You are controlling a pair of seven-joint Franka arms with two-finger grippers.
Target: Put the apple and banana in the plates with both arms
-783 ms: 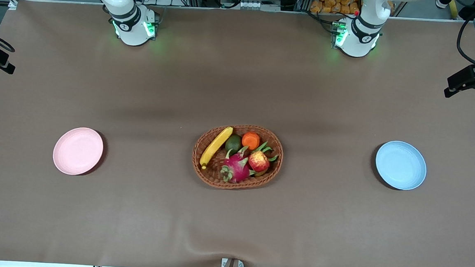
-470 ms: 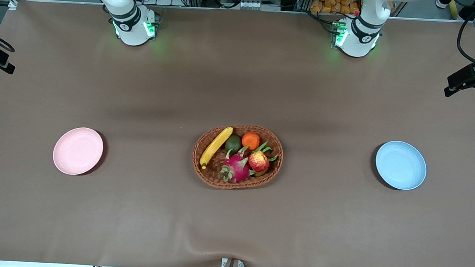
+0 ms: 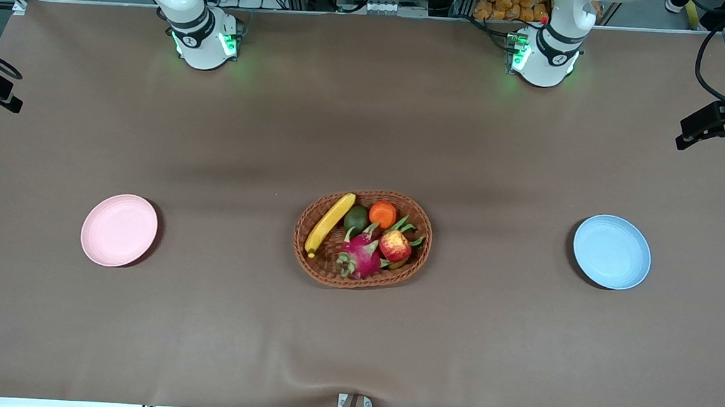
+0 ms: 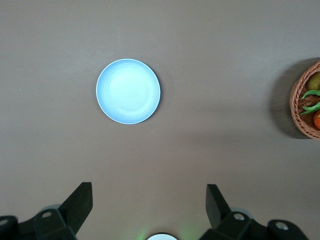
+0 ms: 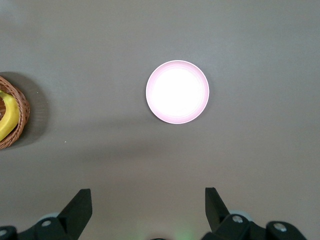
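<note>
Left gripper (image 4: 149, 200): it is hanging high over the brown table (image 3: 354, 341) at the left arm's end, its two fingers spread wide with nothing between them, looking down on the blue plate.
Right gripper (image 5: 148, 202): it is hanging high over the right arm's end of the table, fingers parted wide and gripping nothing, with the pink plate under its camera.
Wicker basket (image 3: 419, 257): it is sitting in the middle of the table, between the two plates and well apart from both.
Banana (image 3: 330, 224): it is lying in the basket along the rim toward the right arm's end, its dark tip nearer the front camera.
Apple (image 3: 394, 245): it is sitting in the basket toward the left arm's end, touching the dragon fruit.
Dragon fruit (image 3: 360, 257): it is filling the basket's part nearest the front camera, between the banana and the apple.
Avocado (image 3: 356, 217) and orange (image 3: 382, 214): they are lying side by side in the basket, farther from the front camera than the dragon fruit.
Pink plate (image 3: 119, 230): it is holding nothing, lying flat toward the right arm's end.
Blue plate (image 3: 611, 251): it is holding nothing, lying flat toward the left arm's end.
Open room: bare brown cloth is stretching between the basket and each plate, and from the plates out to the table's edges.
</note>
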